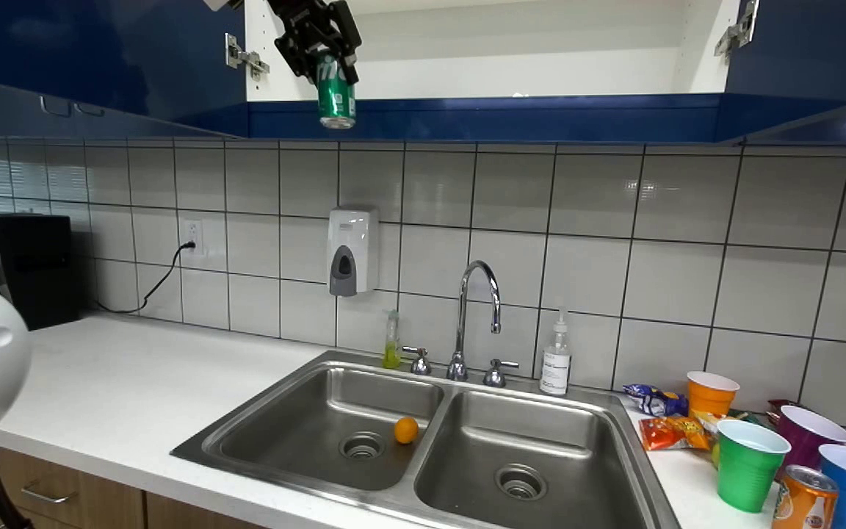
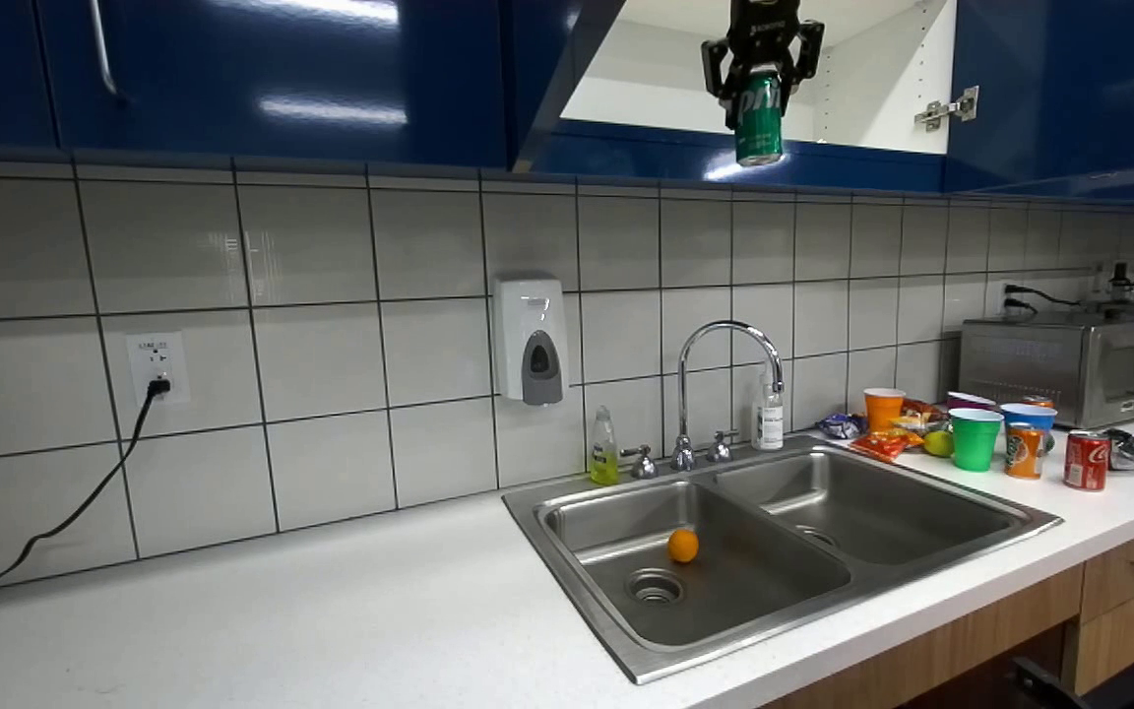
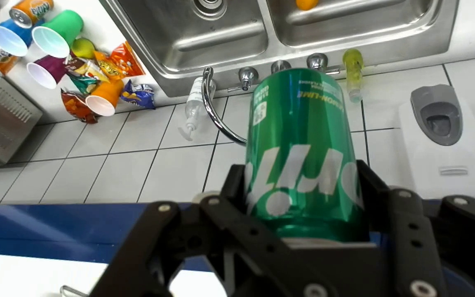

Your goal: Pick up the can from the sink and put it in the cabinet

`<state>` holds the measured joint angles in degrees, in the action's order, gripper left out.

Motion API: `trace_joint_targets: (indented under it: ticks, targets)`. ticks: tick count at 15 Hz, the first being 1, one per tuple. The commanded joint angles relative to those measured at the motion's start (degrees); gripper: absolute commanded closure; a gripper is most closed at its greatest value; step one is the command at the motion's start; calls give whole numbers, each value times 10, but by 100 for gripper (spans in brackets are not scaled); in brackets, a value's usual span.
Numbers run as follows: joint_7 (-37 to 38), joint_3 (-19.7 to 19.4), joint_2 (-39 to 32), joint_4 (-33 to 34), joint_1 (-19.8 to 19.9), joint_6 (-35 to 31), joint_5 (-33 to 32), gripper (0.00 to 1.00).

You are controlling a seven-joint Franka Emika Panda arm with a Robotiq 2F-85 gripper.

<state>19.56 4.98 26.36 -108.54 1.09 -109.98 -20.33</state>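
The green can (image 1: 336, 95) hangs upright in the air, its lower end overlapping the cabinet's blue bottom edge in both exterior views. My gripper (image 2: 759, 110) is shut on its upper part from above. In the wrist view a black finger (image 3: 233, 183) presses each side of the can (image 3: 299, 123), hiding part of its top end. The cabinet (image 1: 511, 117) stands open, with white walls inside; how far the can is in front of it I cannot tell. Far below is the steel double sink (image 1: 432, 441).
Open blue doors (image 1: 100, 59) flank the cabinet opening. An orange ball-like object (image 2: 682, 545) sits in a basin. A chrome faucet (image 1: 461, 316) and a wall soap dispenser (image 1: 353, 250) rise below. Cups such as the green one (image 2: 975, 439), snacks and cans crowd the counter beside the sink.
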Motion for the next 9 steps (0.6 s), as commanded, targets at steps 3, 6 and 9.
trace_joint_targets:
  ticks: [3,6,9]
  targets:
    - [-17,2,-33,63,14,-3,-3,60]
    - [-20,0,-48,92,13,-2,-3,60]
    - [-23,-1,-62,122,12,2,-2,60]
